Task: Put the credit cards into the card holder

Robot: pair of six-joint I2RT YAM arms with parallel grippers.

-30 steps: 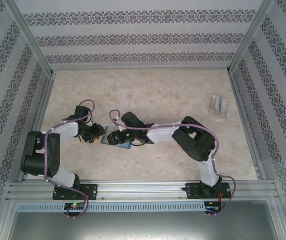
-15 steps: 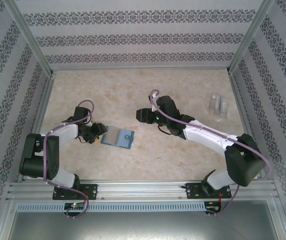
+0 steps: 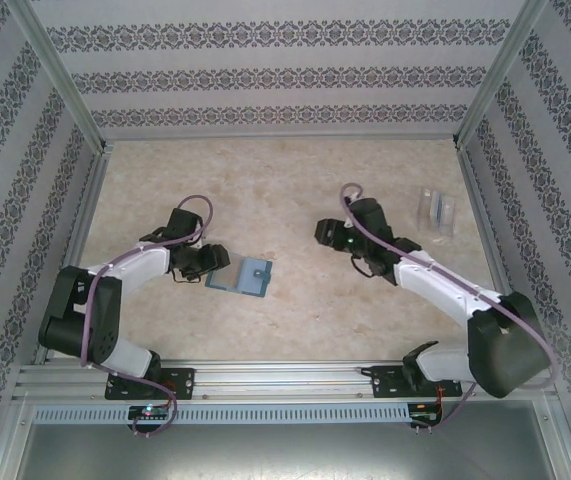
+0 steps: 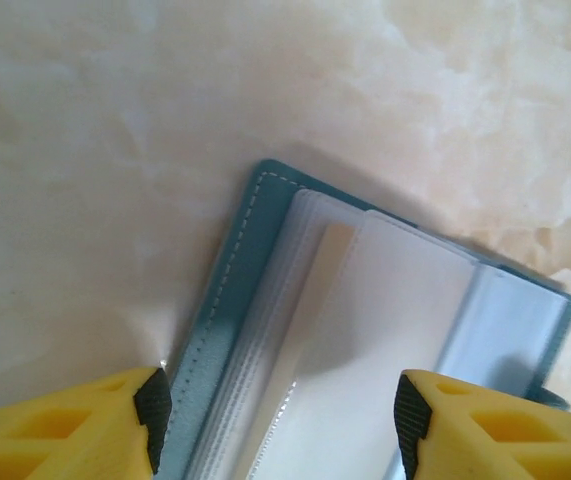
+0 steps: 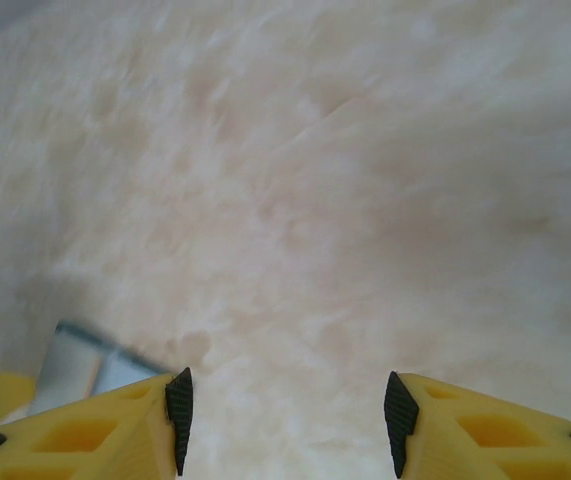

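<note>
Your left gripper [image 4: 281, 410] stands partly open, jaws astride the near edge of the teal card holder [image 4: 227, 280]. The holder lies open on the counter [image 3: 295, 180] with pale credit cards [image 4: 385, 330] tucked inside. Your right gripper [image 5: 285, 410] hovers open and empty, well apart. Insertion looks unfinished; next, move the right gripper to the clear stand while the left stays at the holder.

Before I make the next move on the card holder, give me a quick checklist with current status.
1. Card holder lying open on the table: ok.
2. Left gripper open, at the holder's edge: ok.
3. Right gripper open, nothing between its jaws, over bare table: ok.
4. A card seated in a pocket: cannot tell; the pale sleeves overlap.
5. Next card located: cannot tell; the clear stand is too small to read.
</note>
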